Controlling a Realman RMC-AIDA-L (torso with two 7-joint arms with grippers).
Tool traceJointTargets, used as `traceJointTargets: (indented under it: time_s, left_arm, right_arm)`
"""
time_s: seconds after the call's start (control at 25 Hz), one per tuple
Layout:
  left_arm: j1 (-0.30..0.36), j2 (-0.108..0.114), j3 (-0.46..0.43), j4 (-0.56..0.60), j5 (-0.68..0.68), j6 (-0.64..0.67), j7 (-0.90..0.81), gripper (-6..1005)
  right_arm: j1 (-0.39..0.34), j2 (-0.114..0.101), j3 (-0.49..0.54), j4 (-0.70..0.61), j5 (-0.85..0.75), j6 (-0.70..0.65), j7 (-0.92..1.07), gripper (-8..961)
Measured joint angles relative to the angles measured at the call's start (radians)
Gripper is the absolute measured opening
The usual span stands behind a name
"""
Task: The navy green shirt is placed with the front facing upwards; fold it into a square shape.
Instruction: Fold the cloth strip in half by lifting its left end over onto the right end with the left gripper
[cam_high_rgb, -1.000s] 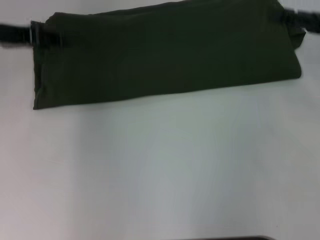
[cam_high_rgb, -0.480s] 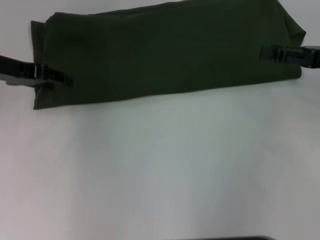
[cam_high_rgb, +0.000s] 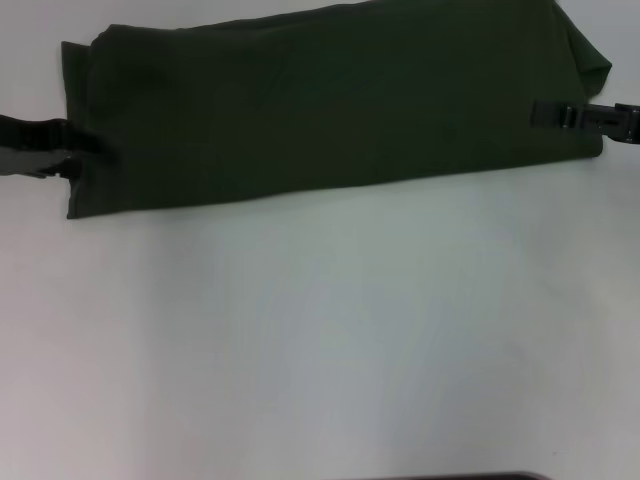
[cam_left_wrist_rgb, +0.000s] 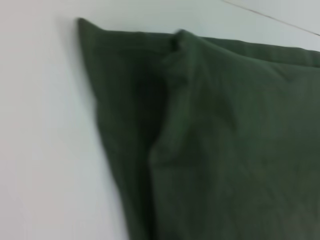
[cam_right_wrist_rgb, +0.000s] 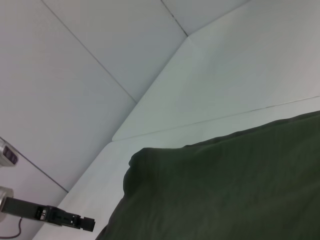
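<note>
The navy green shirt (cam_high_rgb: 330, 100) lies folded into a long band across the far part of the white table, plain dark side up, no lettering showing. My left gripper (cam_high_rgb: 75, 148) sits at the band's left short edge, level with its middle. My right gripper (cam_high_rgb: 540, 115) reaches in over the right short edge, well above the cloth. The left wrist view shows the shirt (cam_left_wrist_rgb: 225, 140) close up, with a layered corner and a raised fold. The right wrist view looks along the shirt (cam_right_wrist_rgb: 230, 190), with the left gripper (cam_right_wrist_rgb: 82, 222) far off at the other end.
The white table (cam_high_rgb: 320, 340) stretches bare from the shirt to the near edge, where a dark strip (cam_high_rgb: 450, 476) shows. Pale wall panels (cam_right_wrist_rgb: 75, 75) rise behind the table's far edge.
Both grippers came from the shirt's far corners toward its near side. In the last half second the left one drew back to the shirt's left edge; the right one dropped slightly.
</note>
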Motion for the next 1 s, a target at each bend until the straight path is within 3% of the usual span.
traceJointTargets:
  time_s: [0.4, 0.64, 1.0]
  left_arm:
    - [-0.056, 0.018, 0.004, -0.095, 0.142, -0.056, -0.044, 633]
    - [-0.074, 0.017, 0.005, -0.113, 0.156, -0.067, -0.044, 761]
    - [-0.076, 0.014, 0.002, -0.141, 0.15, -0.054, -0.042, 826]
  right_arm:
    - [0.011, -0.001, 0.009, 0.003, 0.0, 0.012, 0.002, 721]
    - [0.018, -0.003, 0.01, 0.003, 0.001, 0.015, 0.012, 721]
    - [0.018, -0.003, 0.017, 0.002, 0.001, 0.014, 0.014, 720]
